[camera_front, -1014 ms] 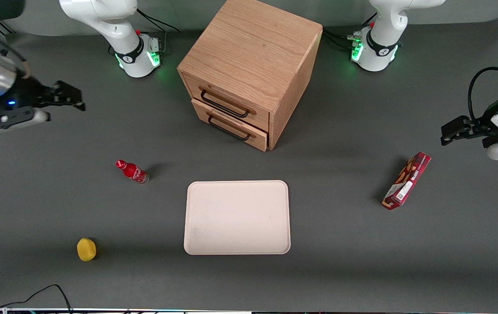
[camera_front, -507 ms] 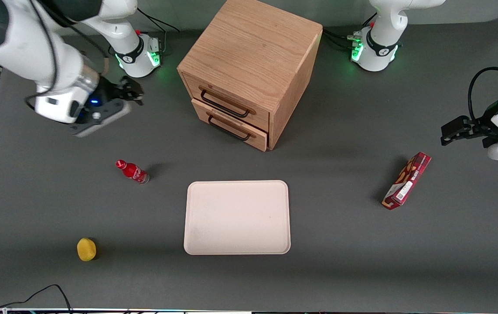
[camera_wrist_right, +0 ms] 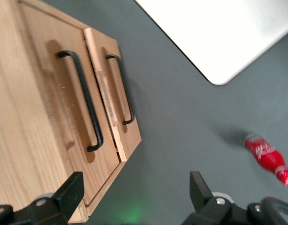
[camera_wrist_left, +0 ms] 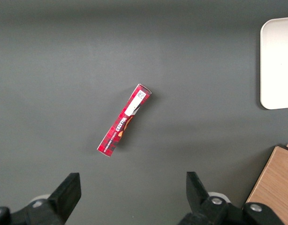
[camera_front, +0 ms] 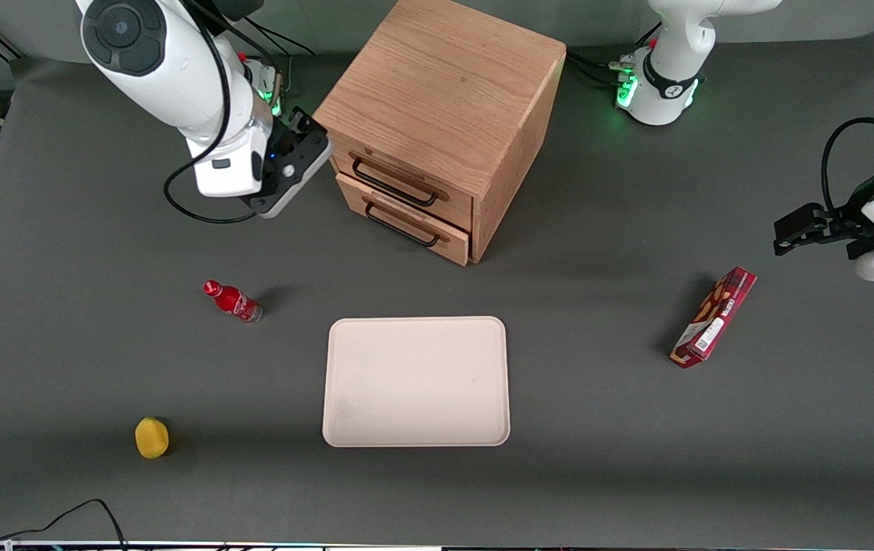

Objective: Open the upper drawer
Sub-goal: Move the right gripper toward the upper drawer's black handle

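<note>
Grey tabletop (camera_front: 598, 428): gripper (camera_wrist_right: 134, 197) (fingers spread) hovers near closed upper drawer (camera_wrist_right: 71, 108).

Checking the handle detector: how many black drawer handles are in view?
2. One on the upper drawer, a black bar handle; one on the lower drawer, handle, directly below. The upper drawer looks shut, the lower slightly open. The gripper is beside the cabinet, open, touching neither.
</note>
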{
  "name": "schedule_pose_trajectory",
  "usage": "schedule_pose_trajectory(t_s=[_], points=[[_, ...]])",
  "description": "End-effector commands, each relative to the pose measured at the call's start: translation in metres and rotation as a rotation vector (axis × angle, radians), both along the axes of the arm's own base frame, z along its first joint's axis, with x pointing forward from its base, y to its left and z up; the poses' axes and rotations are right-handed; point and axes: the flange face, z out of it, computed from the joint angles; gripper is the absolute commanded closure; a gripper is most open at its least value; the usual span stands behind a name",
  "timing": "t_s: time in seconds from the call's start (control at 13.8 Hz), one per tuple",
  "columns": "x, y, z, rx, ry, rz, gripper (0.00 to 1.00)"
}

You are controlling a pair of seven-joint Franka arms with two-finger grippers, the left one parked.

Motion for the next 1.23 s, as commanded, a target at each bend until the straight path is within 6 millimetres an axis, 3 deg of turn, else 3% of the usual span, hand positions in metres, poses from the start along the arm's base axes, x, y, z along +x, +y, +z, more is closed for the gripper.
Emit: schedule_pose_trajectory(t_s=[0.0, 0.22, 0.58, 0.87, 1.16], points=[[0.003, 0.008, -0.006, 0.073, 0.001, 0.165, 0.00], [0.000, 0.016, -0.011, 0.135, 0.002, 0.373, 0.00], [0.009, 0.019, -0.009, 0.186, -0.036, 0.301, 0.00], [0.029, 0.027, -0.048, 0.200, -0.008, 0.261, 0.00], [0.019, 0.046, -0.071, 0.191, 0.008, 0.242, 0.00]])
